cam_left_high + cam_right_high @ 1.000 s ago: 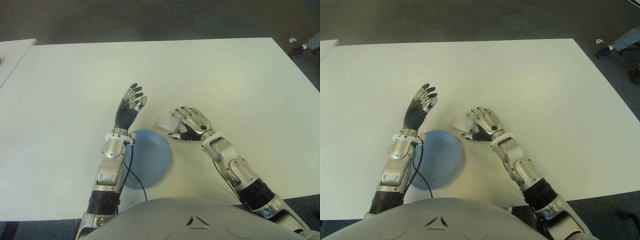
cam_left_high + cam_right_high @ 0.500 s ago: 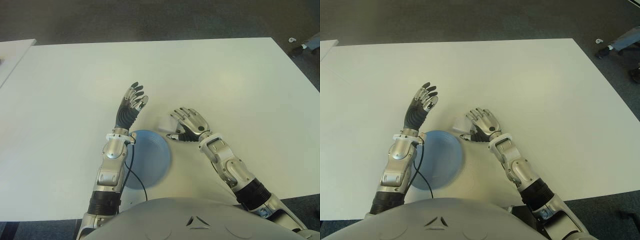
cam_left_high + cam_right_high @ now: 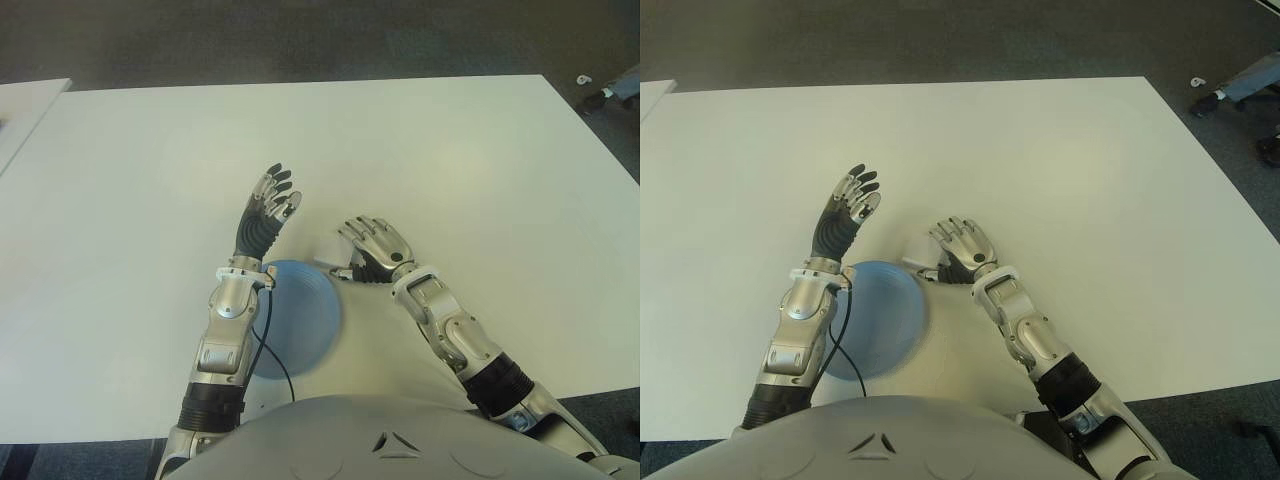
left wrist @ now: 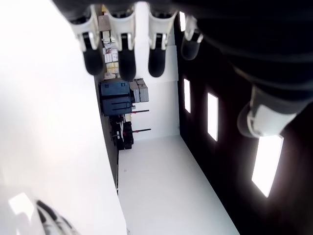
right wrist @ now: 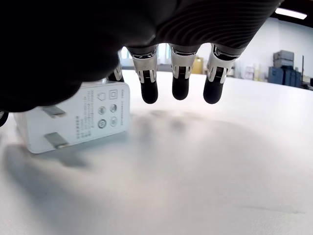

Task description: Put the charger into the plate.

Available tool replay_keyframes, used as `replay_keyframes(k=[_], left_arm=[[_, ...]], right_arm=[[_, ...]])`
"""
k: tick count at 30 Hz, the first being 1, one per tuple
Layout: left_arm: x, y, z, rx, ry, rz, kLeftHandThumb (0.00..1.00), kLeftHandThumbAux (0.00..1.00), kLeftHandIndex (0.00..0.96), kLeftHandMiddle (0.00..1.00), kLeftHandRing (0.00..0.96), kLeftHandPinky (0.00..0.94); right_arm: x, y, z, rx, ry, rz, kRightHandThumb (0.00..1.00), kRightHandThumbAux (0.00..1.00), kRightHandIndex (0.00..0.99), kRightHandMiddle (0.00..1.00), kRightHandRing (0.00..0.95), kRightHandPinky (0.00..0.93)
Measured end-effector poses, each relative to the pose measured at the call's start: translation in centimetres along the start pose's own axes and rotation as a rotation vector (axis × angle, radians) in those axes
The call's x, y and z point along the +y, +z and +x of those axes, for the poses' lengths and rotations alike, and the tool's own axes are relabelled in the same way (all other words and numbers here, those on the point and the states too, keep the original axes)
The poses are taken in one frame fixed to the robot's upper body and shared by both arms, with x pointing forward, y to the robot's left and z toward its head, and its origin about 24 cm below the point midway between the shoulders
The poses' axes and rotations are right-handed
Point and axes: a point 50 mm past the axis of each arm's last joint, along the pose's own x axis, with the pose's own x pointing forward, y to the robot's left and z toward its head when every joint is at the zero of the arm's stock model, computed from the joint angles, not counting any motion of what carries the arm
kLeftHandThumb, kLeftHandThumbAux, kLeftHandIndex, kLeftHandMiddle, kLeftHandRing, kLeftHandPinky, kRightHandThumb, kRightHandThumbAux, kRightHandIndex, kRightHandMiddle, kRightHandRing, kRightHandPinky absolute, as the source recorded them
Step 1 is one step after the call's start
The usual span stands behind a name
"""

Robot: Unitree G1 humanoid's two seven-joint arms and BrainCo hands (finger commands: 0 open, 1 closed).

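Note:
The white charger [image 5: 73, 115] lies flat on the white table [image 3: 450, 150], prongs toward my right wrist. In the eye views only its corner [image 3: 329, 254] shows, just beyond the rim of the blue plate [image 3: 310, 310]. My right hand [image 3: 368, 248] hovers over the charger with fingers [image 5: 180, 85] straight and spread, gripping nothing; the thumb sits near the plate's edge. My left hand [image 3: 268, 205] is raised beyond the plate, fingers extended and holding nothing. Its forearm covers the plate's left part.
A black cable [image 3: 268, 345] from my left arm runs across the plate. A second white table [image 3: 25, 100] stands at the far left. A person's leg and shoe are on the dark floor past the table's far right corner.
My right hand has slid left and a little nearer, covering more of the charger. My left hand has shifted slightly up and to the right.

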Motion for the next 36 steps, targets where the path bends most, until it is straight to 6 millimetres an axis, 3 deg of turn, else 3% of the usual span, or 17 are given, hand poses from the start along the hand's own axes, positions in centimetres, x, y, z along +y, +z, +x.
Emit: replay_keyframes(k=[19, 36], left_arm=[[-0.3, 0.0, -0.3, 0.007, 0.009, -0.008, 0.0, 0.516, 0.0, 0.128, 0.14, 0.156], [-0.6, 0.3, -0.4, 0.001, 0.011, -0.009, 0.0, 0.523, 0.0, 0.138, 0.148, 0.159]], right_arm=[[0.4, 0.0, 0.7, -0.004, -0.01, -0.015, 0.244, 0.12, 0.0, 0.0, 0.0, 0.0], [0.2, -0.4, 2.0, -0.031, -0.01, -0.058, 0.181, 0.102, 0.0, 0.0, 0.0, 0.0]])
